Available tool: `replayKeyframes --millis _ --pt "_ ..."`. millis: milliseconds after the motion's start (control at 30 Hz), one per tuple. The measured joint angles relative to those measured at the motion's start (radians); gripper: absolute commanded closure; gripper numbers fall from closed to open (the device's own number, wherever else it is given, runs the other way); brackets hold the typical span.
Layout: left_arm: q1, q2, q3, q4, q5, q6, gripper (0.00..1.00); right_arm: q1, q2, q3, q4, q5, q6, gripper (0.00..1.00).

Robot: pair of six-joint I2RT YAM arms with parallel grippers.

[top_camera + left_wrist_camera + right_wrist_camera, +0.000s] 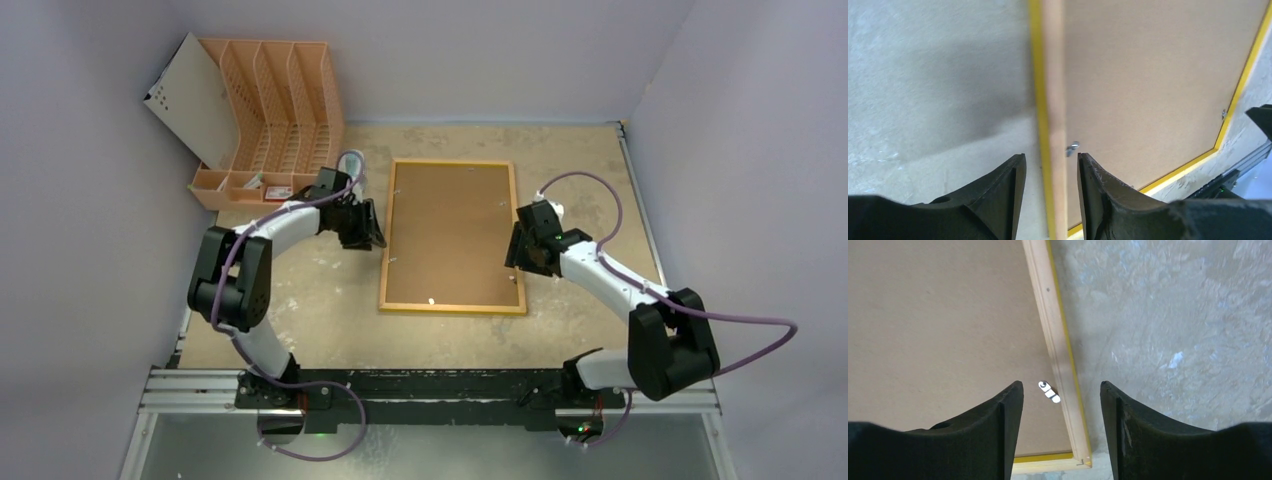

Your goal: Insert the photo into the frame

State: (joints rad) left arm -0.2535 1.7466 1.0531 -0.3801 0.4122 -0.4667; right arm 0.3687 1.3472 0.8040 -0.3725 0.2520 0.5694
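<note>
The frame (450, 163) lies face down in the middle of the table, wood-coloured back edge up, with the brown backing board (450, 235) set in it. My left gripper (366, 236) is open over the frame's left rail (1053, 100), its jaws astride the rail with a gap on each side (1048, 157). My right gripper (519, 256) is open over the right rail (1050, 325) near the frame's near corner (1060, 385). A large white sheet (190, 100), possibly the photo's plain back, leans against the rack at the far left; no printed side shows.
An orange slotted file rack (280, 110) stands at the back left, with small items in its front tray. Small metal turn clips (1049, 391) (1073, 147) sit on the backing board by the rails. Grey walls close in the table on three sides.
</note>
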Motion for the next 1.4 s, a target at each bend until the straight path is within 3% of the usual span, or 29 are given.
replayKeyframes --millis 200,400,600,833,1133,1400 --pt "-0.153 -0.065 0.039 0.038 -0.05 0.002 0.55 -0.009 0.013 -0.025 -0.036 -0.042 0.031 0.41" --pt "-0.274 -0.013 0.045 0.157 0.029 -0.051 0.55 -0.01 0.027 -0.077 0.001 -0.153 0.04 0.43" --pt "-0.333 0.108 0.083 0.256 0.104 -0.097 0.56 -0.019 0.054 -0.094 0.035 -0.221 0.014 0.55" --pt "-0.41 0.195 0.159 0.343 0.152 -0.12 0.59 -0.015 0.049 -0.115 0.106 -0.334 0.011 0.49" --pt "-0.46 0.259 0.18 0.424 0.184 -0.126 0.65 -0.014 0.029 -0.111 0.108 -0.257 0.028 0.58" --pt "-0.489 0.298 0.193 0.393 0.167 -0.124 0.67 -0.01 0.041 -0.062 0.092 -0.217 0.01 0.63"
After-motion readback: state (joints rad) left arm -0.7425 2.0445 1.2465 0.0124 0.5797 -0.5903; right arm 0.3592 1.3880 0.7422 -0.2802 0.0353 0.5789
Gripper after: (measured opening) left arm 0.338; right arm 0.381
